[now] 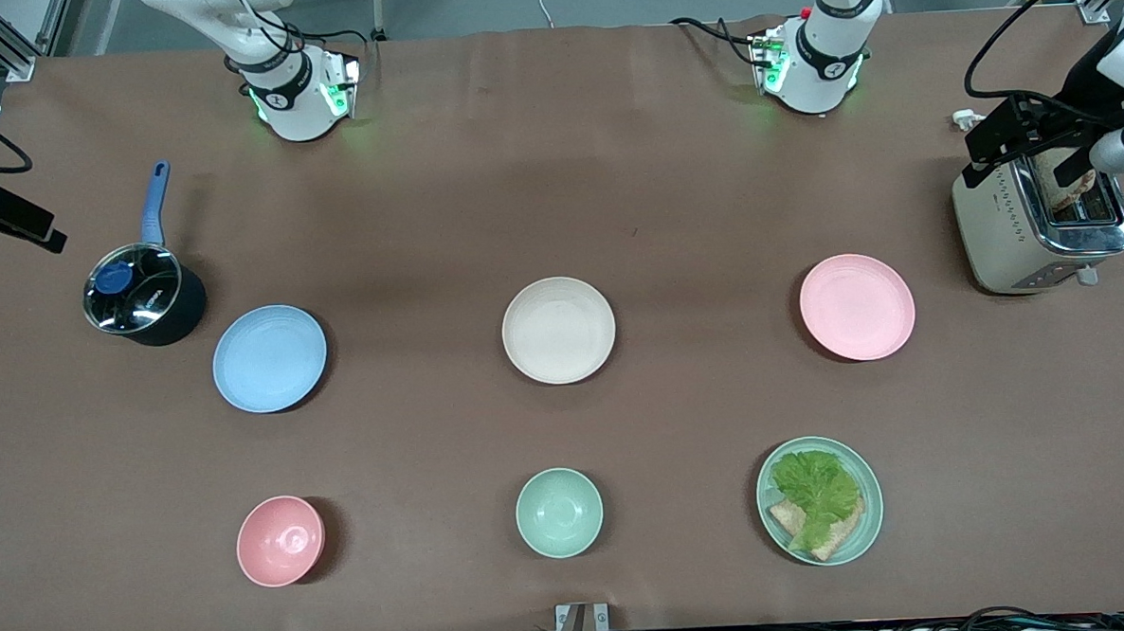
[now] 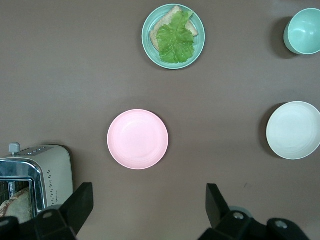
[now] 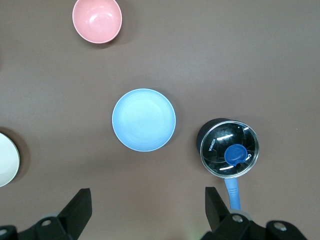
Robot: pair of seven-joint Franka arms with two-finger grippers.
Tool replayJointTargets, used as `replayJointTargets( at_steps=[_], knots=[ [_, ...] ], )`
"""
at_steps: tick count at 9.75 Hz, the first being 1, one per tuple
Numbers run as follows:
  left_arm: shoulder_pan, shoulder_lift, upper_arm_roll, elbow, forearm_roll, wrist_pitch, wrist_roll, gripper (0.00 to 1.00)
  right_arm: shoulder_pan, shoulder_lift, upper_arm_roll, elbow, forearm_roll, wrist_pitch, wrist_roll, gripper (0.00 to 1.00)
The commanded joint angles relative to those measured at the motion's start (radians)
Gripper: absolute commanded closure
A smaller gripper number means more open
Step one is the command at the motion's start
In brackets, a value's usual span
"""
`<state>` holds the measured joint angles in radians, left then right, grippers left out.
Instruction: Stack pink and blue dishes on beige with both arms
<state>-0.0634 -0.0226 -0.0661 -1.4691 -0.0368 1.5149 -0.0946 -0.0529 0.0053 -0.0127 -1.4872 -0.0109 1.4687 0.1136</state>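
Observation:
The cream-beige plate (image 1: 558,330) lies at the table's middle. A light blue plate (image 1: 270,359) lies beside it toward the right arm's end, and a pale pink plate (image 1: 857,306) toward the left arm's end. All three are bare and apart. My left gripper (image 2: 149,192) hangs open high over the table, with the pink plate (image 2: 137,139) and the beige plate (image 2: 294,130) in its view. My right gripper (image 3: 147,195) hangs open high up too, with the blue plate (image 3: 143,120) in its view. Neither holds anything.
A toaster (image 1: 1033,229) with bread stands beside the pink plate. A lidded pot (image 1: 144,296) with a blue handle stands beside the blue plate. Nearer the front camera are a pink bowl (image 1: 280,541), a mint-green bowl (image 1: 558,512) and a mint-green plate (image 1: 874,501) with lettuce and bread.

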Motion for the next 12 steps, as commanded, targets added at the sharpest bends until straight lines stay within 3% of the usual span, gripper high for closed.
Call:
replayJointTargets(
  at_steps=[1,5,7,9,11,12],
  knots=[
    [-0.003,-0.011,0.011,-0.051,0.0,0.016,0.033,0.01,0.002,-0.019,-0.004,-0.015,0.017,-0.001,0.005,0.0],
    [-0.001,-0.007,0.038,-0.051,-0.003,0.014,0.012,0.02,-0.005,0.033,-0.006,0.001,-0.027,0.05,-0.012,0.0],
    [-0.001,0.022,0.098,-0.057,-0.026,0.042,0.067,0.02,-0.021,0.077,-0.009,-0.015,0.011,0.056,-0.046,0.0],
    [0.005,0.038,0.168,-0.173,-0.075,0.133,0.143,0.0,-0.08,0.149,-0.01,-0.074,0.115,0.129,-0.106,0.0],
    [0.007,0.044,0.216,-0.291,-0.165,0.239,0.213,0.0,-0.151,0.191,-0.015,-0.244,0.207,0.314,-0.339,0.0],
    [0.013,0.046,0.218,-0.397,-0.167,0.349,0.248,0.0,-0.168,0.211,-0.015,-0.315,0.232,0.419,-0.414,0.0]
  ],
)
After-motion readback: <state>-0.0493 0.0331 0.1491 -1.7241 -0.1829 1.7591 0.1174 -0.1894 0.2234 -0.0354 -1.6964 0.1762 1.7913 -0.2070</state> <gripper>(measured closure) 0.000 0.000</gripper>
